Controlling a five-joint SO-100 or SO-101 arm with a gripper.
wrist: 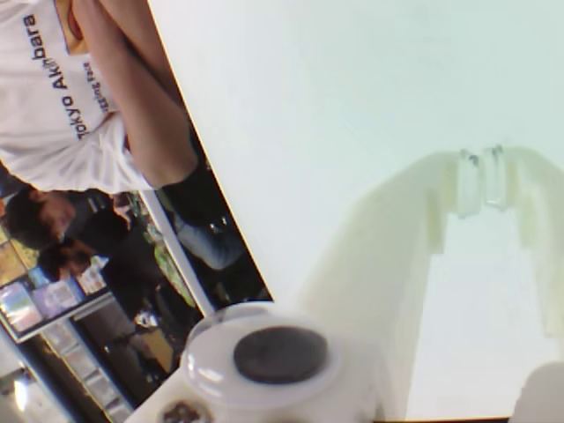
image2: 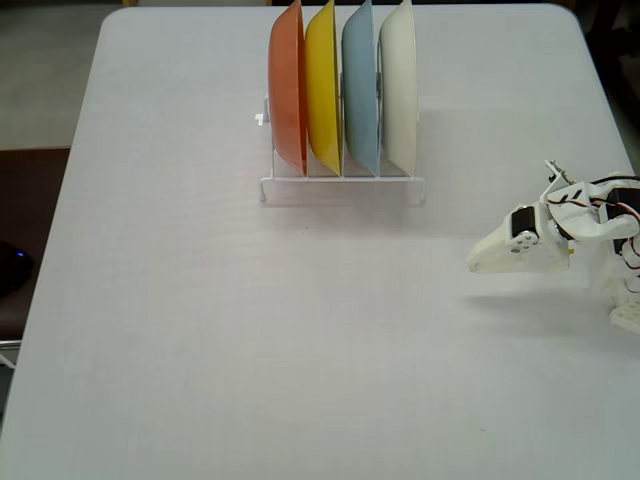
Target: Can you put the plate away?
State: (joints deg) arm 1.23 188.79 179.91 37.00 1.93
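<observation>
Standing upright in the rack (image2: 342, 188), fixed view: four plates on edge, side by side. Order from the left of that view: orange plate (image2: 288, 85), yellow plate (image2: 322, 85), blue plate (image2: 360, 88), then the plate (image2: 399, 85), cream-white, in the rightmost slot. All four sit in the rack's slots, none tilted out. Table (image2: 200, 330): white, with nothing else on it apart from the arm. Gripper (image2: 480, 260): low over the table at the right edge of the view, well apart from the rack, tip pointing left; nothing visibly held. Jaw spacing cannot be read from this angle.

Wrist view: gripper (wrist: 482, 189) seen from behind, both pale fingers reaching out over the white table (wrist: 352, 88). Fingertips lie very near each other, a thin gap at most between them; nothing gripped. Plate and rack: not in this view. Bystanders (wrist: 70, 88) and clutter beyond the table edge, at the left of the view; no part in the task.

Progress, as a judgement: the plate looks already put away, slotted beside the blue one, and the arm is clear of the rack and empty. Nothing appears left to do beyond bringing the arm to rest.
</observation>
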